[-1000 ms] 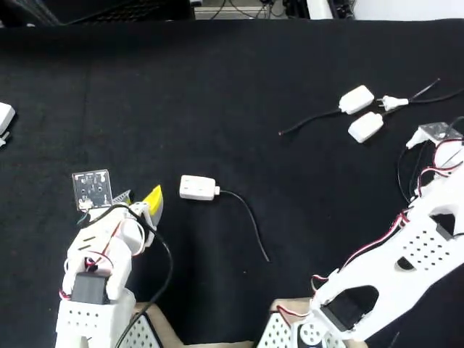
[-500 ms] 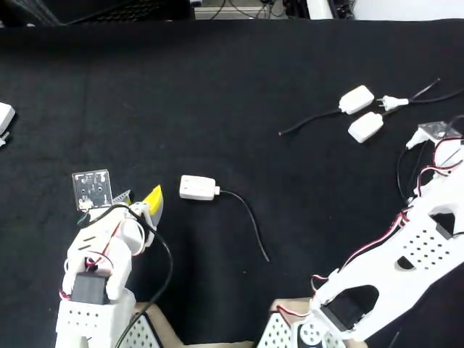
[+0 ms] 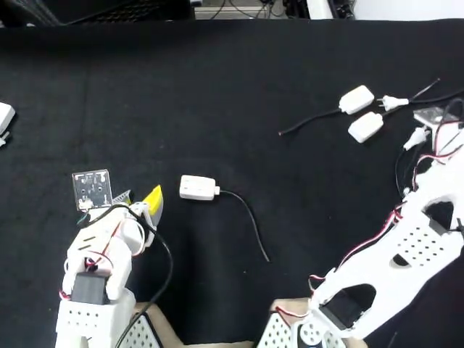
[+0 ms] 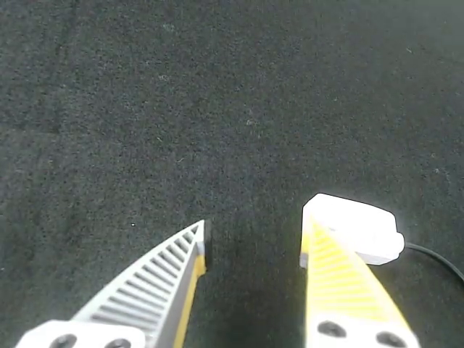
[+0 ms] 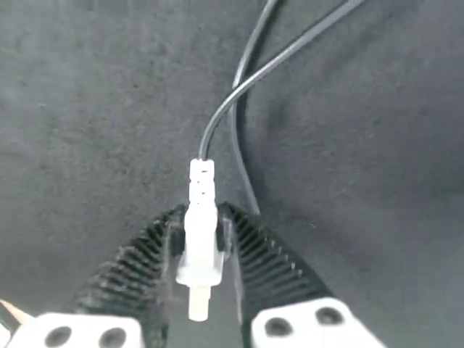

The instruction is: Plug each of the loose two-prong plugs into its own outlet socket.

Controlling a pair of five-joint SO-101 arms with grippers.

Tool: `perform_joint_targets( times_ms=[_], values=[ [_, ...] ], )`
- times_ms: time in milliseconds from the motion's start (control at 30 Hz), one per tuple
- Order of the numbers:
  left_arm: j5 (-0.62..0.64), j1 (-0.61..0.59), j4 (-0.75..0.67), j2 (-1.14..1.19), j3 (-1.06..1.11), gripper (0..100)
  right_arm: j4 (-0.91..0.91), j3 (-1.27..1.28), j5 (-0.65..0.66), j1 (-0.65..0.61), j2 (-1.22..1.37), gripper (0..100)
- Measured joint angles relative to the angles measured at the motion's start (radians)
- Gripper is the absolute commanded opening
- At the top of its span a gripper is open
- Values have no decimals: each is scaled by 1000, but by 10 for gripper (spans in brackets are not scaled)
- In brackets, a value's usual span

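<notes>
My right gripper (image 5: 200, 226) is shut on a white two-prong plug (image 5: 199, 243), whose black cable (image 5: 239, 87) trails away over the cloth. In the high view that right gripper (image 3: 424, 130) holds the plug (image 3: 415, 138) at the table's right edge, just right of two white outlet sockets (image 3: 357, 99) (image 3: 365, 127). A second plug (image 3: 391, 103) lies beside the farther socket. My left gripper (image 4: 254, 232) is open, low over the cloth, its yellow finger (image 4: 337, 283) in front of a third white socket (image 4: 355, 226). From above, this socket (image 3: 198, 188) lies just right of the left gripper (image 3: 138, 196).
The table is covered in black cloth (image 3: 217, 94). A black cable (image 3: 246, 221) runs from the middle socket toward the front. Another cable (image 3: 308, 122) leaves the right-hand sockets. A white object (image 3: 3, 119) sits at the far left edge.
My right arm has shifted a little toward the far side of the table, carrying the plug. The left arm has stayed still.
</notes>
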Motion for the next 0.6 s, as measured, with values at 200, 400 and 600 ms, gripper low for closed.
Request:
perform_joint_targets(
  times_ms=[200, 400, 600],
  values=[
    [0, 0, 0, 0, 0, 224, 11, 55, 14, -55, -97, 12],
    [0, 0, 0, 0, 0, 224, 12, 250, 83, -218, -204, 12],
    [0, 0, 0, 0, 0, 224, 12, 423, 84, -440, -397, 12]
  ],
)
